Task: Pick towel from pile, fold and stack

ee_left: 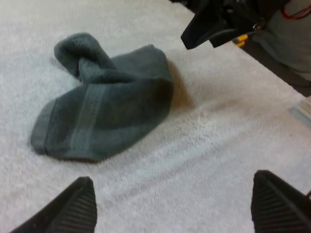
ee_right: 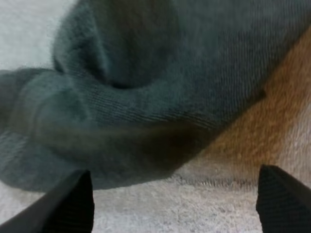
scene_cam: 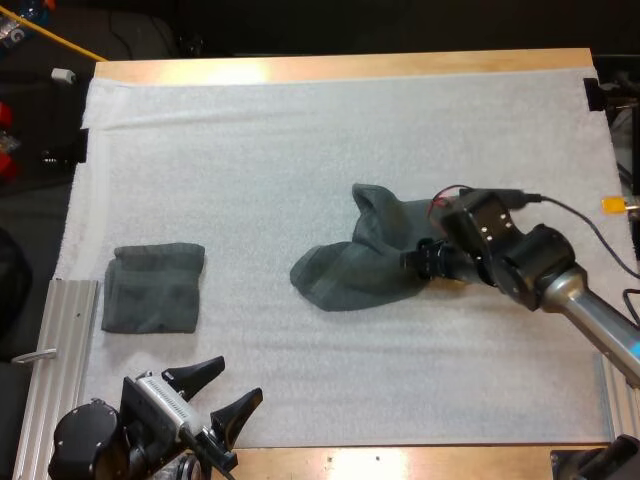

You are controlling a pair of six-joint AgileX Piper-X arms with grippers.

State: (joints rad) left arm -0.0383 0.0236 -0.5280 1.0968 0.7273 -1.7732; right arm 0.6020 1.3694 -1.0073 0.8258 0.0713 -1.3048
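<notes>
The crumpled towel (scene_cam: 365, 255) lies right of centre on the white mat (scene_cam: 300, 150), with the right claw (scene_cam: 418, 262) released above its right edge. A folded towel (scene_cam: 153, 288) lies at the mat's left. The left claw (scene_cam: 232, 385) hangs released over the mat's near edge.

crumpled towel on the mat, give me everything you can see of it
The crumpled dark grey-green terry towel lies unfolded in a loose heap on the white mat, right of centre. One part bunches into a raised peak on its far side, and a flat woven band runs beside its left end. It is well apart from the folded dark grey-green towel. The right gripper is well above its right edge, fingers open. They do not touch it.
</notes>
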